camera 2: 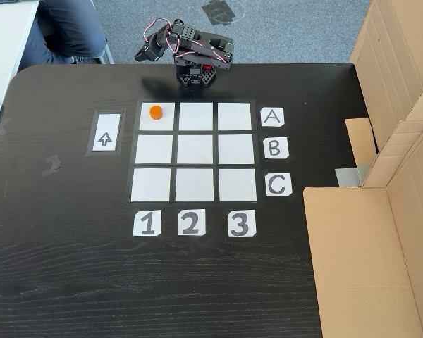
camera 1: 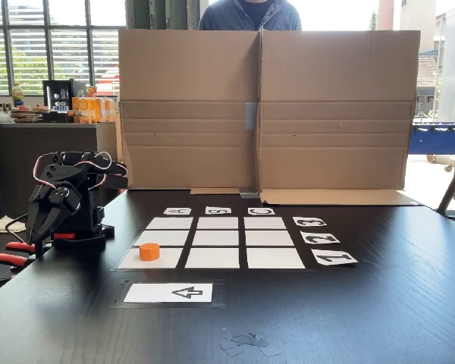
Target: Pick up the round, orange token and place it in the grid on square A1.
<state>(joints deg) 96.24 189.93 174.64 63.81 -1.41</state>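
The orange token stands on square A1, the corner cell of the grid where row A meets column 1, close to that cell's middle. In the low fixed view the token sits on the near left cell of the grid. The black arm is folded up at the table edge beside the grid. Its gripper points down, looks shut and holds nothing. It hangs well apart from the token. From above, the gripper lies left of the arm's base.
A white card with a black arrow lies beside the grid. A large cardboard wall stands along one table side, and a person stands behind it. Red-handled clamps hold the arm's base. Paper scraps lie near the front edge.
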